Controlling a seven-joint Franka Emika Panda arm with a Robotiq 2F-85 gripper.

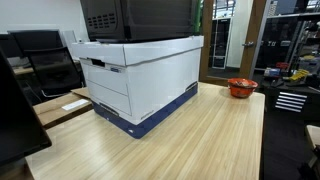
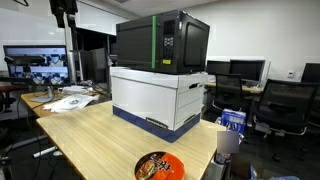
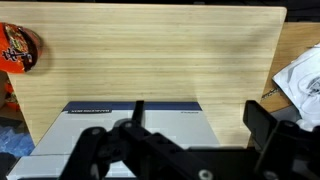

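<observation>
The jaws are seen spread wide and empty in the wrist view, held above the bench. Off to one side of them a white box with a blue base is found, with a black microwave stacked on top. An orange bowl is set at the bench edge, well apart from the box

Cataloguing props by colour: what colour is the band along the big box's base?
Dark blue band, below the white box walls; clearest in an exterior view.

Jaws wide apart, dark and blurred along the bottom edge of the wrist view.
</observation>
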